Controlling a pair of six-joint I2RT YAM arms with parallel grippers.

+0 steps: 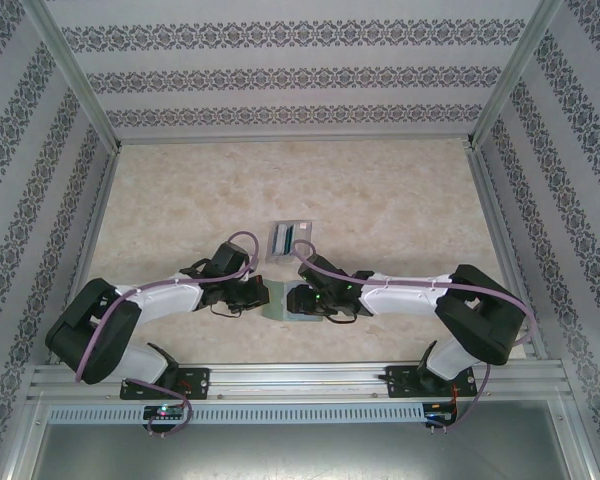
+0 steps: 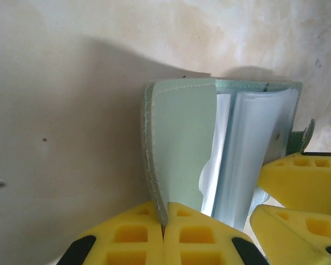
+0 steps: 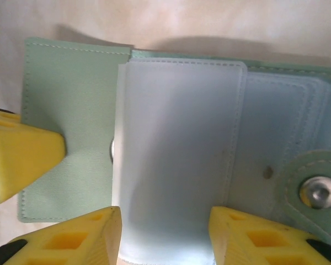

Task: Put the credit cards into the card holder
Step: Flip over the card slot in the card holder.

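The sage-green card holder [image 2: 182,143] lies unfolded on the table between both arms [image 1: 277,308]. My left gripper [image 2: 164,223] is shut on the left edge of its green flap, holding that flap open. My right gripper [image 3: 165,232] is open right over the holder [image 3: 71,110], and its yellow fingers [image 3: 94,234] straddle the clear plastic inner sleeve [image 3: 176,143]. The snap tab [image 3: 317,193] lies at the right. The credit cards [image 1: 300,234] appear to stand in the clear slotted stand behind the grippers, a bluish edge showing. Nothing is inside the sleeve.
The clear slotted stand [image 1: 286,240] sits just beyond the two grippers, mid-table. Patterned walls and metal frame posts [image 1: 80,90] enclose the beige tabletop [image 1: 400,200]. The right gripper's fingers [image 2: 298,179] crowd the holder's right side in the left wrist view.
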